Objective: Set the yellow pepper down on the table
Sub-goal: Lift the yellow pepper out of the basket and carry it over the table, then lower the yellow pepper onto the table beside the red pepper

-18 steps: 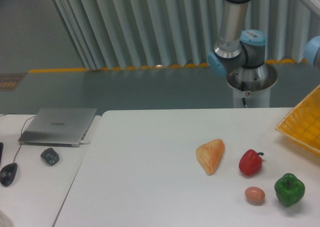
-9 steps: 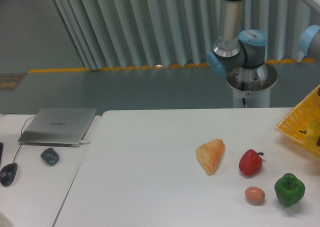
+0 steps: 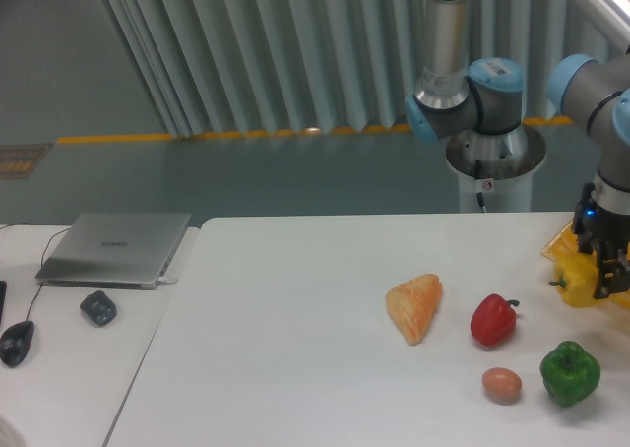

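Observation:
The yellow pepper [image 3: 579, 280] is small and glossy and hangs at the right edge of the view, held between the fingers of my gripper [image 3: 602, 270]. The gripper is shut on it and carries it well above the white table [image 3: 295, 349], just in front of the yellow mesh basket [image 3: 565, 245]. The pepper is above and to the right of the red pepper [image 3: 493, 319].
On the table lie a croissant-like pastry [image 3: 414, 306], the red pepper, a brown egg [image 3: 501, 384] and a green pepper [image 3: 570, 372]. A laptop [image 3: 116, 247], a dark small object [image 3: 98, 307] and a mouse [image 3: 17, 343] sit on the left desk.
The arm has swung into view at the right, bringing the yellow pepper out of the basket area and leftward toward the table.

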Available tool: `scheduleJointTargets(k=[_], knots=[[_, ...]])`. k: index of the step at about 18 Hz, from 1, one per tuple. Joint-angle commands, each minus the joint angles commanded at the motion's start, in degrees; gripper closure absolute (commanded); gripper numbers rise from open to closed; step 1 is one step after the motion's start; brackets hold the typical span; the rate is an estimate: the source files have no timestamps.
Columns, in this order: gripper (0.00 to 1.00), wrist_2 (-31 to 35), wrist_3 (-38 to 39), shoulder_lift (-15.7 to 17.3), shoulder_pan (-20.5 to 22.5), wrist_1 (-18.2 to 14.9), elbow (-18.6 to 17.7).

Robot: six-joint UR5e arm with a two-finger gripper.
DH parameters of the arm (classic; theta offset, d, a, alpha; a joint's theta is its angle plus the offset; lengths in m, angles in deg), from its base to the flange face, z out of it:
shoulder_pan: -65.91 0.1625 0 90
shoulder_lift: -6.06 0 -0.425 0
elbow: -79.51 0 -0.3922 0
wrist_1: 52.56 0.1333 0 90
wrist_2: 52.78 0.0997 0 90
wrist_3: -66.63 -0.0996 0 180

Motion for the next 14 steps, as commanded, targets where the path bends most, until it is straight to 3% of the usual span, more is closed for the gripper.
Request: scheduleJointTargets(k=[9, 14], knots=[[0.36, -0.09, 2.11, -3.17, -1.41, 0.18, 0.88], [0.32, 0.00, 2.02, -4.39, -1.58, 1.93, 0.79]])
